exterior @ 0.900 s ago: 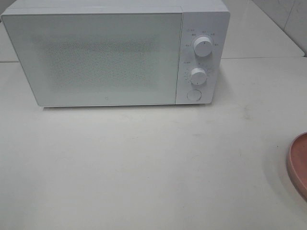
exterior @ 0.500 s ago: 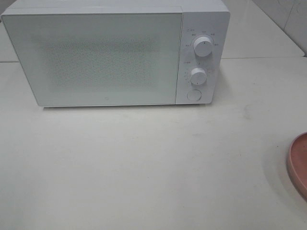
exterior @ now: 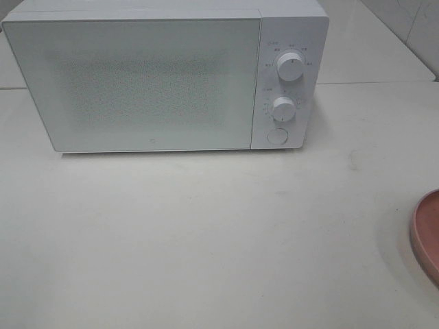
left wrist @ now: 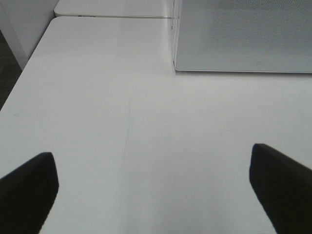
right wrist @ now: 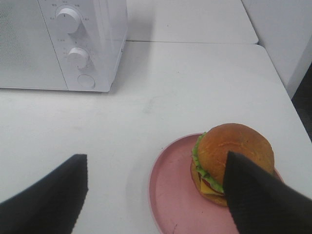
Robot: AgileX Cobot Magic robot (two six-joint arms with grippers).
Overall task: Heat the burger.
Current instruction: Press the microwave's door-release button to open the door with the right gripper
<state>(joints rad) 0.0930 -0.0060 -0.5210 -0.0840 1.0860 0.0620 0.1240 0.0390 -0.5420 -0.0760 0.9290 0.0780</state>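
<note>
Pink plate [exterior: 426, 236] sits at the near right of the table [exterior: 206, 240], cut off by the edge of the high view. The right wrist view shows the burger [right wrist: 234, 148] standing upright on it, toward one side of the plate and not at its centre. The white microwave [exterior: 164, 75] stands at the far left with its door [exterior: 137, 82] shut, well apart from the plate. Its two knobs [exterior: 291, 67] and round button [exterior: 276, 136] are on its right panel.

The left fingers [left wrist: 29, 187] are spread wide over bare table, holding nothing. The right fingers [right wrist: 53, 195] are also apart and empty, and one of them partly hides the burger.

The likeliest trouble is the order of steps: with the door closed, a lifted burger has nowhere to go. The burger is tall and stacked, so a squeeze on the glossy bun alone could shear the layers or tip it over. A glancing contact might instead push the plate toward the table edge close by. A hard press on the button could shove the light microwave backward.
</note>
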